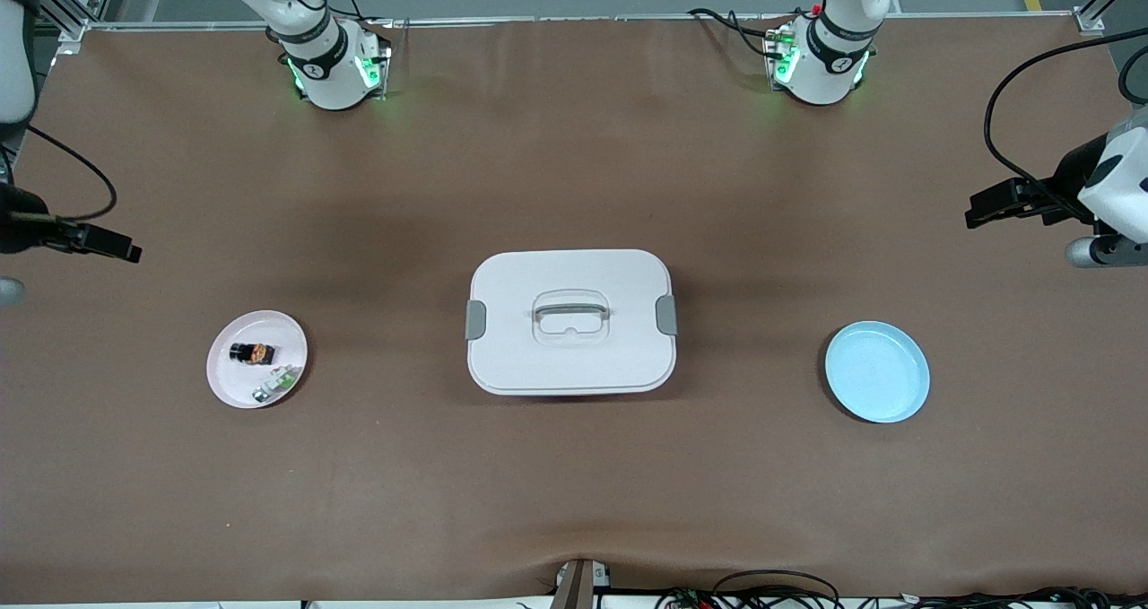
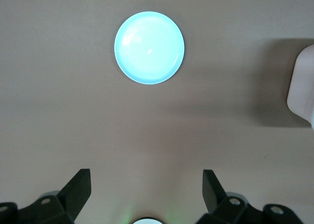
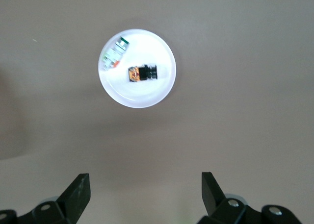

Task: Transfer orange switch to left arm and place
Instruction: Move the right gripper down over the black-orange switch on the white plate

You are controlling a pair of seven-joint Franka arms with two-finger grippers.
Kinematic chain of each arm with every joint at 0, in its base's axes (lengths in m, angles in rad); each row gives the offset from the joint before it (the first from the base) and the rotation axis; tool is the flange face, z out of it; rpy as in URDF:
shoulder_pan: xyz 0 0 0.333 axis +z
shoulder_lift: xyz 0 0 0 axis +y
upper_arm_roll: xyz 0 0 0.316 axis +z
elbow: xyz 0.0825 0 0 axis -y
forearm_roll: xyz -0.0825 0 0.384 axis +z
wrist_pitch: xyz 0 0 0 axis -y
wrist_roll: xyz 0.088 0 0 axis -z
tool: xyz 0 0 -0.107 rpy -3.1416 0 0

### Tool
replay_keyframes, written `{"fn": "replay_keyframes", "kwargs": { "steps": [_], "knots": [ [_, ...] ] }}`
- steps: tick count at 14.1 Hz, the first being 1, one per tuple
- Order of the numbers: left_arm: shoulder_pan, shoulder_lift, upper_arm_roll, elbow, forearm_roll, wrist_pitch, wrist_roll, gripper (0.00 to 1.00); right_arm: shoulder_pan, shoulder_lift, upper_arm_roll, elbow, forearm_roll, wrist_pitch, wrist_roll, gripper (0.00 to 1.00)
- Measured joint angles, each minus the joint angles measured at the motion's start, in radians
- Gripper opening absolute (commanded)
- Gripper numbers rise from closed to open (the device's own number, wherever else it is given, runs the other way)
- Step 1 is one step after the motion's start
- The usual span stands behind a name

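Both plates sit nearest the camera: a pink plate (image 1: 224,385) holding the orange switch (image 1: 252,353) and a green-and-silver part (image 1: 275,383), and a bare blue plate (image 1: 877,371). Between them stands the box (image 1: 570,322). Half cut off at the table's ends, the right gripper (image 1: 108,243) and left gripper (image 1: 987,207) hang wide open.

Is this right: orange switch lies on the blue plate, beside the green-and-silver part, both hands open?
Not quite. The orange switch lies on the pink plate, as the front view shows; the blue plate holds nothing. The rest stands: the green-and-silver part is beside it, and the left hand and right hand are open.
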Motion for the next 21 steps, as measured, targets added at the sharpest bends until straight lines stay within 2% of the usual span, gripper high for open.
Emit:
{"fn": "replay_keyframes", "kwargs": {
  "steps": [7,14,18,21],
  "knots": [
    [0.000,0.001,0.000,0.000,0.000,0.000,0.000,1.00,-0.018,0.107,0.001,0.000,0.000,0.166,0.000,1.00],
    [0.006,0.006,0.001,0.001,0.000,0.000,0.000,1.00,-0.014,0.196,0.011,-0.006,0.020,0.190,0.000,1.00],
    [0.006,0.006,0.001,0.002,0.000,0.000,0.000,1.00,-0.013,0.286,0.012,-0.011,0.030,0.300,0.000,1.00],
    [0.006,0.006,0.001,0.003,0.000,0.000,0.000,1.00,-0.007,0.307,0.015,-0.089,0.034,0.465,-0.001,1.00]
  ]
}}
